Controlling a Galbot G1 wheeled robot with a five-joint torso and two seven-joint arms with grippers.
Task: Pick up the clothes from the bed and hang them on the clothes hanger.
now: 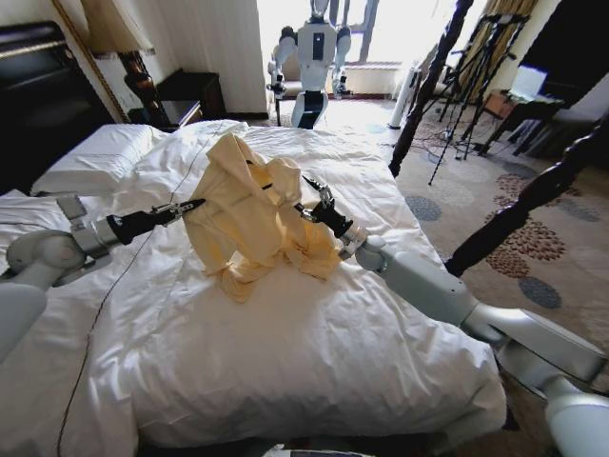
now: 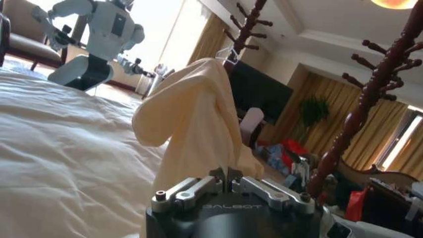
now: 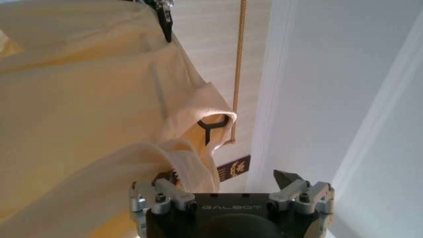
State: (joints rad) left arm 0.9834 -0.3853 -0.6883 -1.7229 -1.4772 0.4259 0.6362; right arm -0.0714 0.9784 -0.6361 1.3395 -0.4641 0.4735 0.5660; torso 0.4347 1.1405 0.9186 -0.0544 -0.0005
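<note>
The clothes, a pale yellow shirt (image 1: 247,214) (image 2: 198,109) (image 3: 86,99), are lifted in a bunched heap above the middle of the white bed (image 1: 285,362), with the lower folds still resting on the duvet. My left gripper (image 1: 195,204) (image 2: 229,174) is shut on the shirt's left side. My right gripper (image 1: 319,195) (image 3: 223,174) is open at the shirt's right side, with fabric draped against one finger. A thin dark piece of the clothes hanger (image 3: 206,131) shows inside a fold of the shirt close to that gripper.
Dark wooden coat-stand poles (image 1: 428,86) (image 1: 533,200) rise at the bed's right. Another robot (image 1: 314,48) stands by the window. Pillows (image 1: 95,157), a lamp (image 1: 119,29) and a nightstand (image 1: 181,95) are at the left. A thin cable (image 1: 114,286) runs across the duvet.
</note>
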